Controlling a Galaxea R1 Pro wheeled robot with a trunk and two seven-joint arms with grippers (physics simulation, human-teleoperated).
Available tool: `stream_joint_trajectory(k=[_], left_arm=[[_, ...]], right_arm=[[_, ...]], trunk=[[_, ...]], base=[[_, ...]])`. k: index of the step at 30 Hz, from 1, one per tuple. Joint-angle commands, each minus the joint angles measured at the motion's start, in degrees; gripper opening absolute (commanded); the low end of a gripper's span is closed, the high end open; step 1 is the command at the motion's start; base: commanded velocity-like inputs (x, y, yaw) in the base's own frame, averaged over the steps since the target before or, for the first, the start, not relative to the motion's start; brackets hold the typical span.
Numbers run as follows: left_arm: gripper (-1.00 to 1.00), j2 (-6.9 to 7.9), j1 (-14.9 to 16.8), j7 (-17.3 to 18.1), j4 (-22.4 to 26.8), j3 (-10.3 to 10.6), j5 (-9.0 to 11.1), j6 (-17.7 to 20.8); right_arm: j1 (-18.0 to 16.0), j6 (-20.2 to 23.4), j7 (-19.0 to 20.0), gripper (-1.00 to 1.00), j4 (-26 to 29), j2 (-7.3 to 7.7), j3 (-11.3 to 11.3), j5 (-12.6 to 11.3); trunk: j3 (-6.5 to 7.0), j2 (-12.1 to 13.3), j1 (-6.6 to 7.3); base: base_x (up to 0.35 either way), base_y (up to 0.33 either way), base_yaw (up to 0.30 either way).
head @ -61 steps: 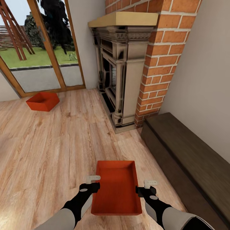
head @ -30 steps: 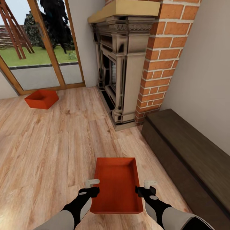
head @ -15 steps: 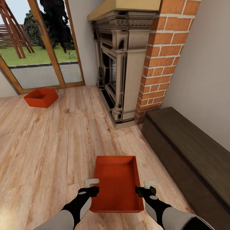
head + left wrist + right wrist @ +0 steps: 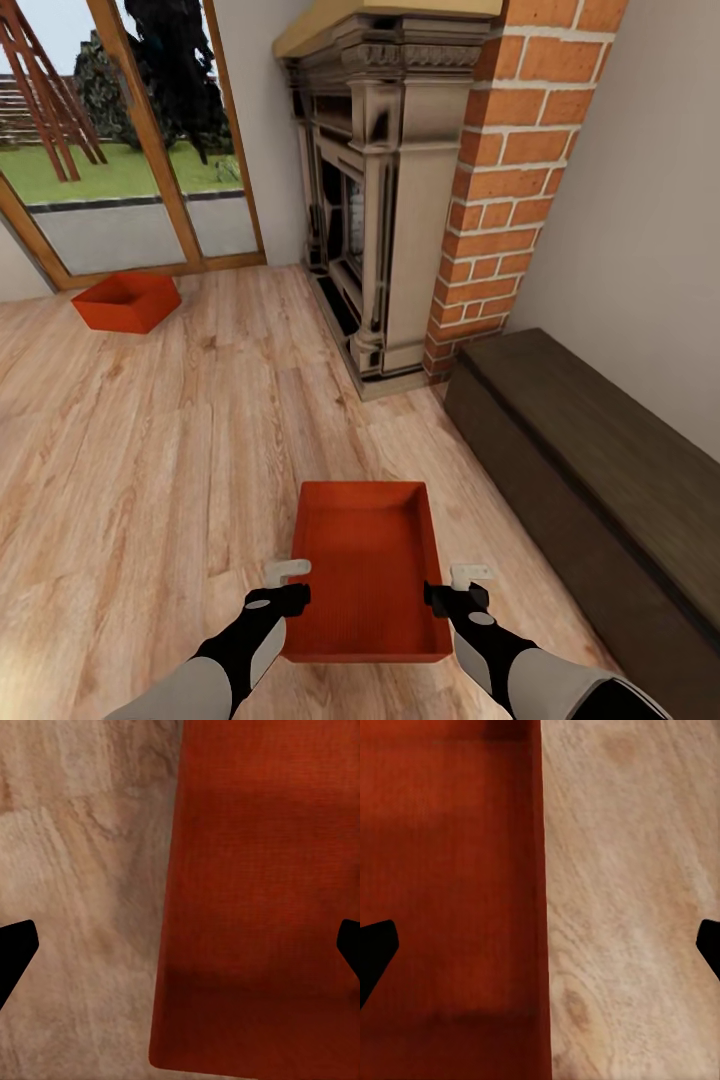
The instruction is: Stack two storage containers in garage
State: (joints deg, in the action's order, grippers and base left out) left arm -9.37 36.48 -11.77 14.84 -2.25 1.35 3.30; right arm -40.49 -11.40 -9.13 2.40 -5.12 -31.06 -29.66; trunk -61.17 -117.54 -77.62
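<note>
I am in the living room. One orange-red storage container [image 4: 368, 570] lies on the wood-plank flooring between my arms, long side pointing away from me. My left gripper [image 4: 288, 585] is open at its left wall and my right gripper [image 4: 460, 588] is open at its right wall. In the left wrist view the left gripper [image 4: 180, 945] straddles the wall edge of the container [image 4: 262, 907], fingertips wide apart. The right gripper [image 4: 540, 949] straddles the opposite wall of the container [image 4: 450, 907] the same way. The other storage container [image 4: 126, 302] sits far off by the glass doors.
A stone fireplace [image 4: 390, 200] and a red brick chimney [image 4: 500, 200] stand ahead. A long dark wooden bench [image 4: 590, 480] runs along the right wall. Wood-framed glass doors [image 4: 120, 180] close the far left. Light plank flooring [image 4: 150, 480] spreads to the left.
The whole picture has slid upward, so the camera has moved. The near container now lies slightly farther forward relative to my grippers. Both grippers keep the same open pose.
</note>
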Motion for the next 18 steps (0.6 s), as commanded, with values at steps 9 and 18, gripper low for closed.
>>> stream_joint_trajectory(k=[9, 18], left_arm=[[1.0, -0.04, 0.0, -0.09, 0.23, -0.23, 0.14, 0.24], [1.0, -0.04, 0.0, -0.09, 0.36, -0.29, 0.14, 0.21]], right_arm=[[-0.03, -0.2, -0.18, 1.0, -0.03, 0.02, -0.49, -0.48], [-0.03, -0.2, -0.18, 1.0, -0.03, -0.02, -0.49, -0.48]], trunk=[[-1.66, -3.64, -1.97], [-3.28, -7.25, -3.95]], base=[[0.0, 0.0, 0.0], [0.0, 0.0, 0.0]])
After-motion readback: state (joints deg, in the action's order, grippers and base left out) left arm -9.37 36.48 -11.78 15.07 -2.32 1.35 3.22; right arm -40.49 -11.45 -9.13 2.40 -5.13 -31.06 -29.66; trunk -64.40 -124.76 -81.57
